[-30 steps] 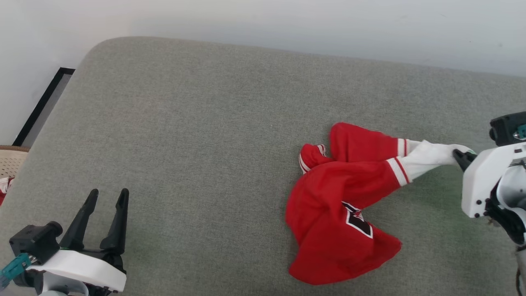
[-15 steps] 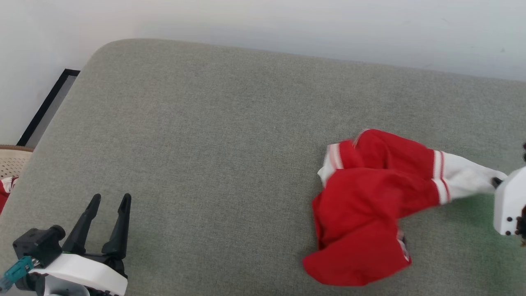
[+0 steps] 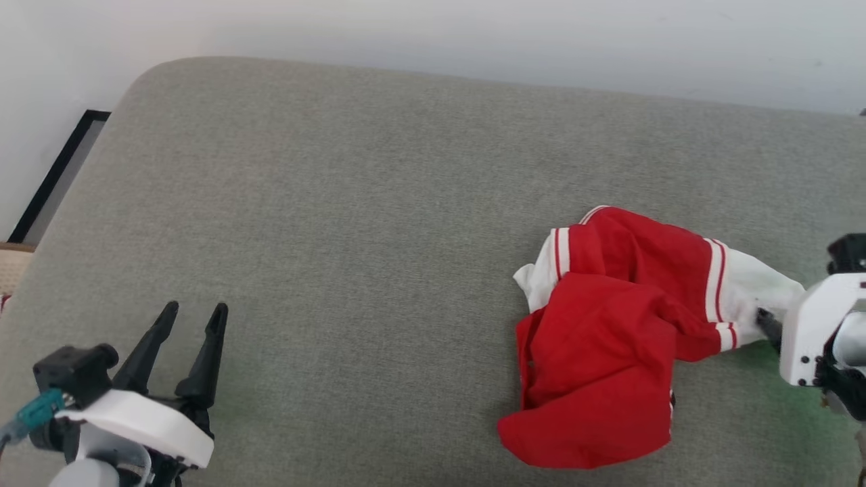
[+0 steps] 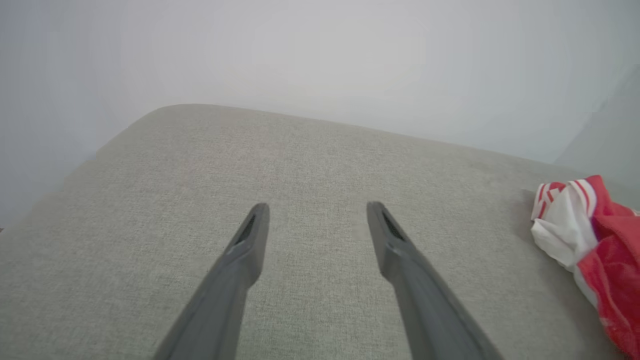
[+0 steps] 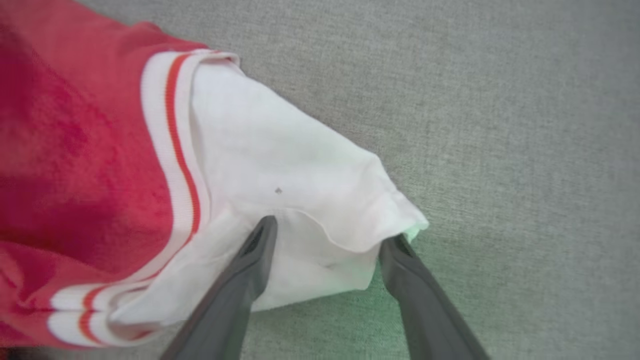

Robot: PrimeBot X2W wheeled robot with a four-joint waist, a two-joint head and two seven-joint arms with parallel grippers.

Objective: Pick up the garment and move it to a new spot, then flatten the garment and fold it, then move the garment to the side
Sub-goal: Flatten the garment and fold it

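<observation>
Bright, soft and even everywhere, without hard glare. Only faint, blurry-edged shade along the lower left rim of the garment (image 3: pixel 595 352) on the cushion (image 3: pixel 338 237) in the head view. Tinted pale green on the weave just beside the right tool (image 5: pixel 331 232), in the head and right wrist views. Nearly blown out on the white sleeve (image 5: pixel 280 150) up close, with red cloth smeared soft toward the left edge. Hazy and washed-out across the wall (image 4: pixel 320 60) in the left wrist view. Sharp mid-frame there, blurred along the 2 fingers (image 4: pixel 235 280) of the left tool (image 4: pixel 317 209) near the bottom edge. Bowed at the cushion's far rim.
</observation>
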